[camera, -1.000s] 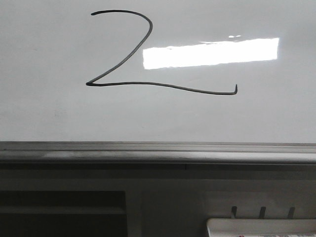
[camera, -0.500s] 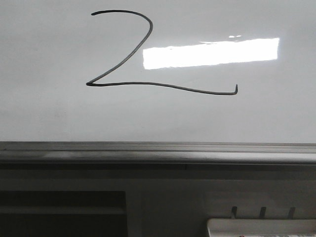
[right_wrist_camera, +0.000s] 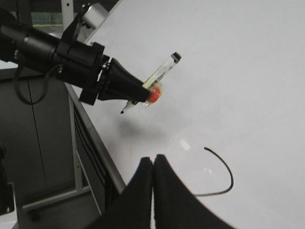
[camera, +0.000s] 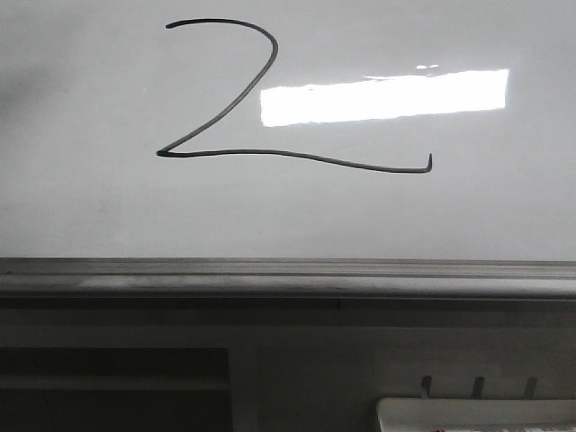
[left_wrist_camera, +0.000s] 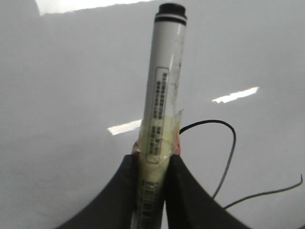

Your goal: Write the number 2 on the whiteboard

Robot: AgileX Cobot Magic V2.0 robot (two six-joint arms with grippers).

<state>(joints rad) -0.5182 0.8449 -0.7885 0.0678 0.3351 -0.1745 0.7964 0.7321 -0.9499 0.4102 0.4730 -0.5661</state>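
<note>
The number 2 (camera: 270,152) is drawn in thin black line on the whiteboard (camera: 450,216). No gripper shows in the front view. In the left wrist view my left gripper (left_wrist_camera: 152,160) is shut on a white marker (left_wrist_camera: 164,86) with a black end, and part of the 2 (left_wrist_camera: 234,143) lies beside it. In the right wrist view my right gripper (right_wrist_camera: 153,160) is shut and empty above the board, near the curve of the 2 (right_wrist_camera: 232,176). The left gripper (right_wrist_camera: 143,88) holds the marker (right_wrist_camera: 164,67) off the board near its edge.
The board's grey metal frame (camera: 288,274) runs along the near side, with dark cabinet below. A small white tray (camera: 477,414) sits at the bottom right. A bright light reflection (camera: 387,94) lies on the board. The left arm (right_wrist_camera: 62,50) reaches over the board's edge (right_wrist_camera: 95,138).
The drawn 2 is unchanged. A faint shadow has appeared at the board's far left in the front view.
</note>
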